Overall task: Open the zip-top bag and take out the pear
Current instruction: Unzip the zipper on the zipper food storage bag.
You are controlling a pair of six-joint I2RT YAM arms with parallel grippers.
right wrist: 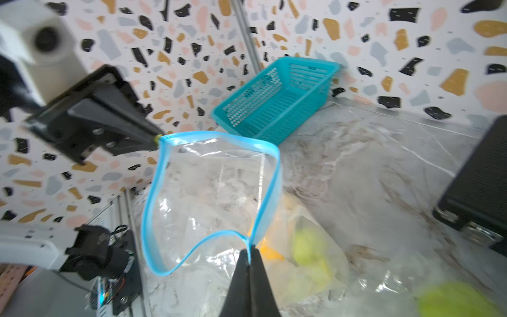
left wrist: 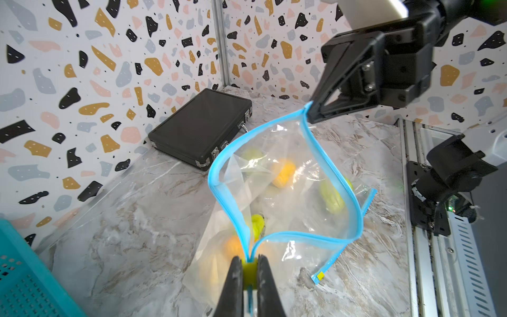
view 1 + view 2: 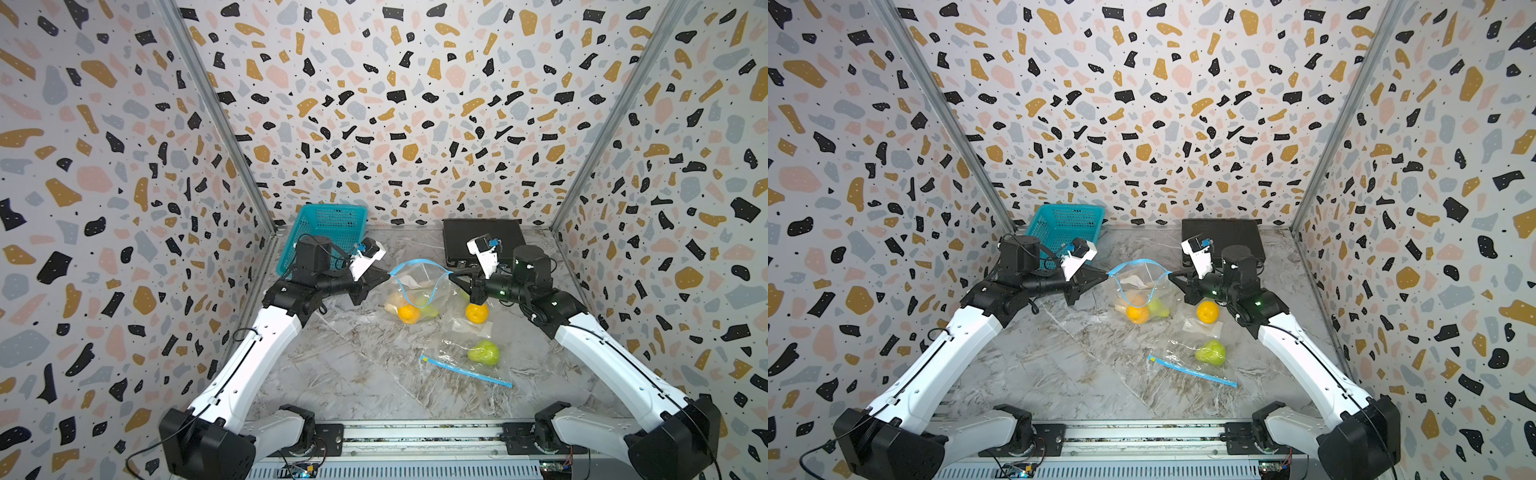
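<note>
Left claw [image 2: 249, 264] pinched one end of the zip-top bag [image 3: 419, 282] rim, at the yellow-green slider [image 2: 250, 271]. Right claw [image 1: 249, 254] was pressed tight on the opposite end. The bag hung between them over the desk [image 3: 353, 374], toward the back edge, mouth gaping. At its bottom were an orange [image 3: 408, 314] and a green fruit, likely the pear [image 3: 432, 311], blurred through plastic. An orange [image 3: 476, 312] in a second bag sat by the right claw. That bag [image 3: 461, 370] lay nearer the front-right, also holding another pear [image 3: 483, 353]. There was a teal basket [image 3: 332, 224] at the back-left corner and a black case [image 3: 482, 237] at the back-right.
</note>
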